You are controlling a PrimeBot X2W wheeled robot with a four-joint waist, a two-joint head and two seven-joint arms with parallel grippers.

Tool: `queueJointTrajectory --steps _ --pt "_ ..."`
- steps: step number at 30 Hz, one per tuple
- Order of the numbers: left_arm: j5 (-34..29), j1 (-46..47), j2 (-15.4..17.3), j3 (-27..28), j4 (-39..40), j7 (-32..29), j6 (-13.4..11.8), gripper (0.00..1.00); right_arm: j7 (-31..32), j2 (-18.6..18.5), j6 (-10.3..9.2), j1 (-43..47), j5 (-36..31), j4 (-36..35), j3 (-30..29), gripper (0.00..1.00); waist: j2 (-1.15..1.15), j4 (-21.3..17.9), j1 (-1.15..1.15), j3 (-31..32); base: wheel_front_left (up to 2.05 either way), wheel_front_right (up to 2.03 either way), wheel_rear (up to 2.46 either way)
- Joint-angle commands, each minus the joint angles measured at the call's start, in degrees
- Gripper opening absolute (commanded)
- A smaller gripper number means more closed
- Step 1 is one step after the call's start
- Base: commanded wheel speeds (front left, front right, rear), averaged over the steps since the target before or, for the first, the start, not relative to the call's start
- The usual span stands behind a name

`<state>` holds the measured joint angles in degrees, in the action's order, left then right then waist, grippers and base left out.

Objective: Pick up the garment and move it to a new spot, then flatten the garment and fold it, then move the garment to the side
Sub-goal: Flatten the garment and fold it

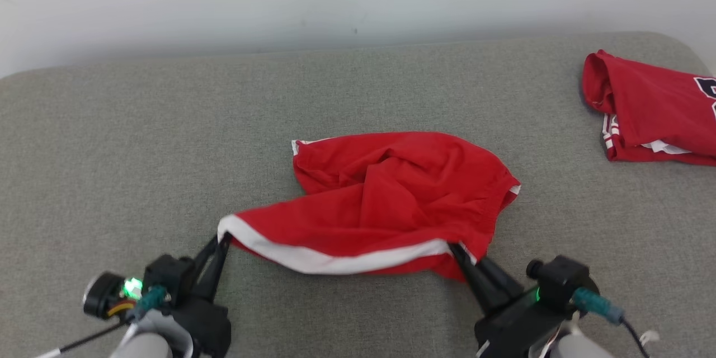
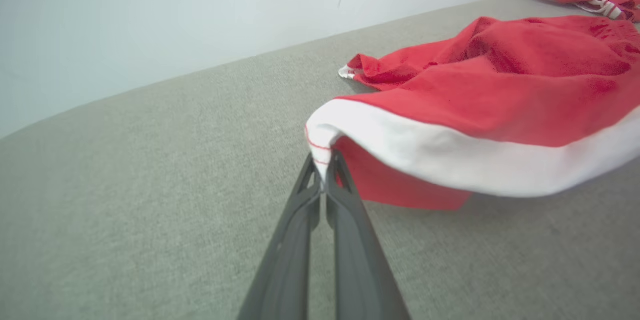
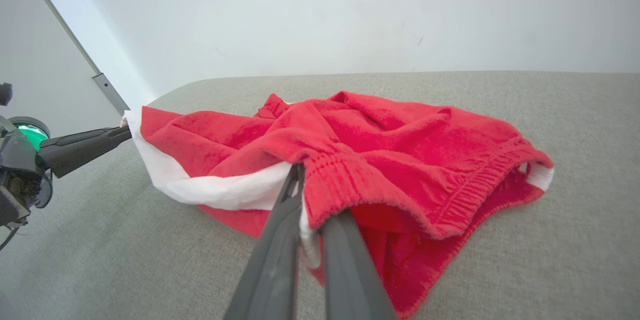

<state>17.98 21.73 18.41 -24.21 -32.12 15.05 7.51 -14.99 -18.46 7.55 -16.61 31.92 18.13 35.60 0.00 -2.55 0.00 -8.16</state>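
Both left tool (image 1: 225, 237) and right tool (image 1: 453, 246) tight on garment (image 1: 391, 190) hem, right one's end under cloth.

The left gripper (image 1: 222, 241) sits at the lower left of the head view. Its two dark fingers are pressed together, slant up and to the right, and nip the garment (image 1: 391, 196) at their tips. The right gripper (image 1: 456, 249), at the lower right, slants up and to the left and is likewise clamped on the cloth. The pale left forearm (image 1: 142, 347) and right forearm (image 1: 576, 347) meet the bottom edge.
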Motion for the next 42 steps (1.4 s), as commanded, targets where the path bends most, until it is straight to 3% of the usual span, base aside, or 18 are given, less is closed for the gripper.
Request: queueJointTrajectory --steps 1,5,10,21,30,42 --pt "-0.1 1.6 0.4 0.0 0.7 0.2 -0.1 0.00 -0.2 -0.7 -0.16 -1.4 0.3 -0.4 -0.4 0.00 0.00 -0.1 0.00 0.2 0.00 0.00 0.00" --pt "0.0 7.2 2.8 -2.5 2.6 0.2 -0.1 0.00 -0.2 -2.4 -0.16 -6.6 2.4 -1.6 -1.4 0.00 0.00 -0.5 0.00 -0.6 0.00 0.00 0.00" --pt "2.2 20.9 6.4 -8.6 3.1 0.1 -0.1 0.00 1.4 -4.7 -0.16 -18.2 7.1 -1.4 -2.0 0.00 0.00 -1.3 0.00 -5.1 0.00 0.00 0.00" --pt "8.6 61.3 11.2 -22.1 0.8 -6.1 -0.1 0.00 9.0 -7.5 -0.16 -54.9 13.7 4.9 -5.1 0.00 0.00 -1.6 0.00 -23.6 0.00 0.00 0.00" --pt "12.5 85.5 11.3 -30.2 -6.3 -6.3 -0.1 0.00 10.6 -6.0 -0.16 -78.8 13.3 17.3 -6.3 0.00 0.00 -1.7 0.00 -31.3 0.00 0.00 0.00" --pt "16.8 97.7 9.6 -37.5 -14.0 -3.8 -0.1 0.00 9.7 -5.5 -0.16 -92.7 12.4 27.8 -2.0 0.00 0.00 0.1 0.00 -34.0 0.00 0.00 0.00"
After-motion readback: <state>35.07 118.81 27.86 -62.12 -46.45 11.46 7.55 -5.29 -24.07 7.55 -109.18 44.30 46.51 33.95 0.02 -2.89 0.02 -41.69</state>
